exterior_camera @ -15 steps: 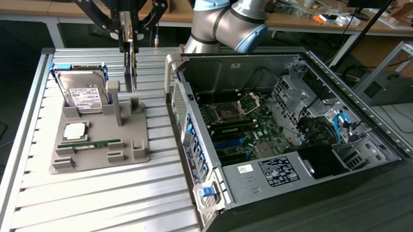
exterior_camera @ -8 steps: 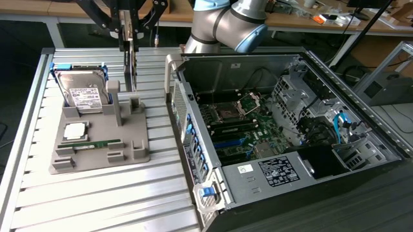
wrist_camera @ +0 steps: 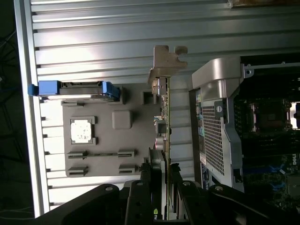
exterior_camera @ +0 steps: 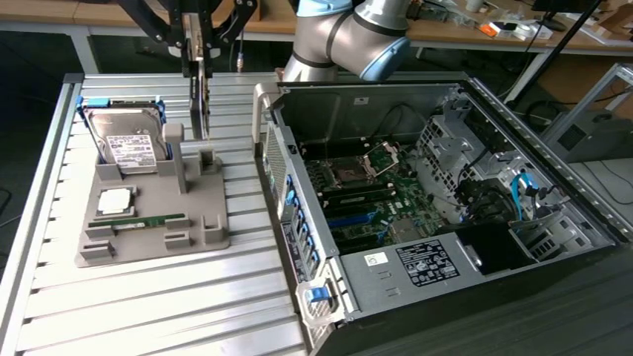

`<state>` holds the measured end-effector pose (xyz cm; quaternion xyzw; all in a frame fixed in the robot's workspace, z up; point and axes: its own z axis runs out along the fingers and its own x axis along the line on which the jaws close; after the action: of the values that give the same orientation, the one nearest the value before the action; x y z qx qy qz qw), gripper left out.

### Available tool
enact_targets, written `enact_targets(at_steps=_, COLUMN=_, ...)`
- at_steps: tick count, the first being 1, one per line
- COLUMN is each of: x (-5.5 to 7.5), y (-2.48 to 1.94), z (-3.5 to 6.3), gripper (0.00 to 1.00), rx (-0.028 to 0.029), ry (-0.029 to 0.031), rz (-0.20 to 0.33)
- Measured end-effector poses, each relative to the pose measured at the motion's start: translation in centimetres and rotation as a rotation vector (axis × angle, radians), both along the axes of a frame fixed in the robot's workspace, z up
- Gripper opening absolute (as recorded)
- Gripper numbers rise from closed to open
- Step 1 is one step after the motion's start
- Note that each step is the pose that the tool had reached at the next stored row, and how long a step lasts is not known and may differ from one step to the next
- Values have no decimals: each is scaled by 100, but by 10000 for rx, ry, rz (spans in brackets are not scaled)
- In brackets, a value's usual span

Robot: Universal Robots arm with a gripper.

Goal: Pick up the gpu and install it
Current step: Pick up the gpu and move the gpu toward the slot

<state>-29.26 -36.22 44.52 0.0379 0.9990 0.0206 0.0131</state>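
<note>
While the gripper (exterior_camera: 201, 53) clamps the gpu (exterior_camera: 204, 96) by its upper end, the card hangs upright and edge-on above the grey parts holder (exterior_camera: 198, 215) on the slatted table (exterior_camera: 148, 304), apparently lifted clear of its stand. The pick-up looks done, but installing is not: the open computer case (exterior_camera: 445, 185) lies to the exterior view's right, apart from the card. A hard drive (exterior_camera: 129, 141) and memory stick (exterior_camera: 138, 220) sit in the holder.
</note>
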Motion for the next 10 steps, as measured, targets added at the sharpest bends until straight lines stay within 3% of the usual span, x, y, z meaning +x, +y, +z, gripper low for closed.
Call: enact_targets(at_steps=10, x=0, y=0, z=28, gripper=27, rx=0, ry=-1, rz=0)
